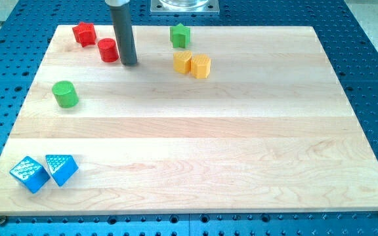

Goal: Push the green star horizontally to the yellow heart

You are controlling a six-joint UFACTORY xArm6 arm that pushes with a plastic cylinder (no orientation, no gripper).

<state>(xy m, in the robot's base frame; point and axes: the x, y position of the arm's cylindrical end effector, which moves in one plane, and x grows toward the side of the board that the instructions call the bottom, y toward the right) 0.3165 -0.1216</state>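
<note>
The green star [180,35] lies near the board's top edge, a little left of centre. Two yellow blocks sit side by side just below and to its right: the left one [182,62] and the right one [201,66]; I cannot tell which is the heart. My tip [129,63] rests on the board at the upper left, right next to a red cylinder [108,50] on its left. The tip is well to the left of the green star and the yellow blocks.
A red star-like block [84,33] lies at the top left. A green cylinder [65,94] stands at the left. Two blue blocks [29,174] [61,168] sit at the bottom left corner. The wooden board [241,151] lies on a blue perforated table.
</note>
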